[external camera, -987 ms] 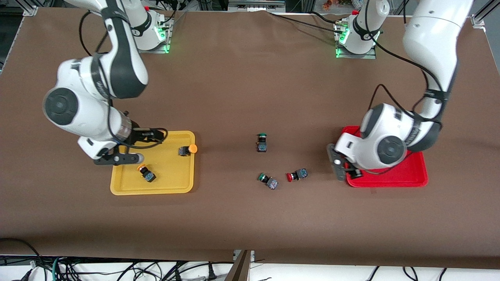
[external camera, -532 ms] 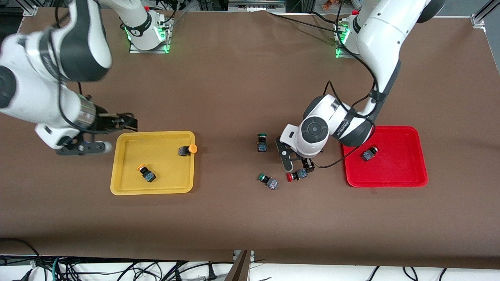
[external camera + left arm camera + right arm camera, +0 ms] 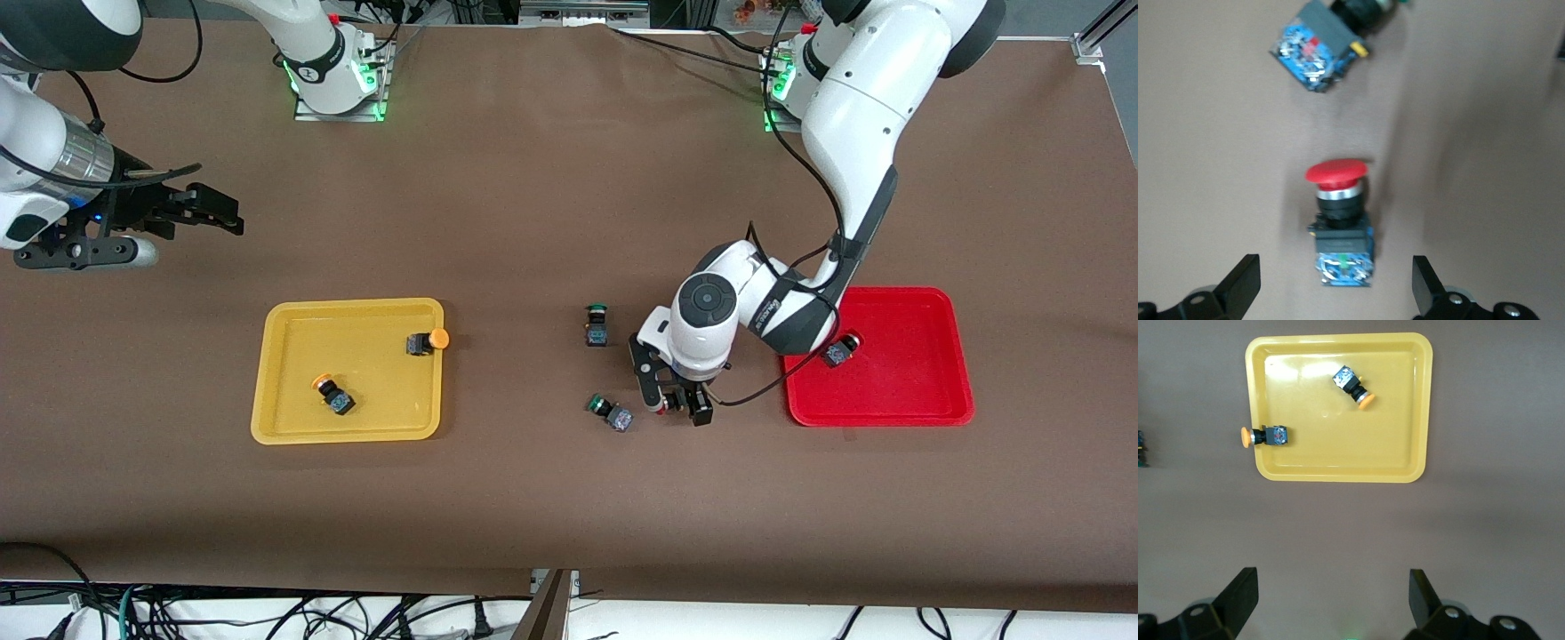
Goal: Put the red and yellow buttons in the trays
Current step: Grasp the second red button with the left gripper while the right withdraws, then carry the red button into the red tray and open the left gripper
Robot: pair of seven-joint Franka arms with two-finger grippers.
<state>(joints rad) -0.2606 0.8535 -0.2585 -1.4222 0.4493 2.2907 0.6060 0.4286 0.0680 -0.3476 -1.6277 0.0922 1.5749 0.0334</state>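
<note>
- The left gripper (image 3: 677, 404) is down at the table, just beside the red tray (image 3: 942, 307) toward the right arm's end; its dark, wedge-shaped fingers (image 3: 1241, 288) are spread wide and grasp nothing.
- Between those fingers lies a red button (image 3: 1337, 172) on its side: a smooth domed cap, a silvery ring, a black barrel and a bluish square base. Neither finger touches it.
- Near it, farther from the red tray, lies a green-capped button (image 3: 611, 412), its blue base showing in the left wrist view.
- A second green-capped button (image 3: 597, 324) lies farther from the front camera, also on the bare brown table (image 3: 551, 204).
- The red tray is a shallow glossy plastic rectangle with rounded corners; a second red button (image 3: 841, 349) lies inside, near the edge closest to the left gripper.
- The right gripper (image 3: 191, 209) hangs released, fingers (image 3: 1238, 593) well apart and holding nothing, over bare table well apart from the red tray, at the right arm's end.
- The yellow tray (image 3: 284, 427), the same shape as the red tray, lies well apart from it toward the right arm's end. One orange-yellow button (image 3: 333, 394) lies inside; another (image 3: 428, 341) lies with its cap (image 3: 1245, 437) on the rim.
</note>
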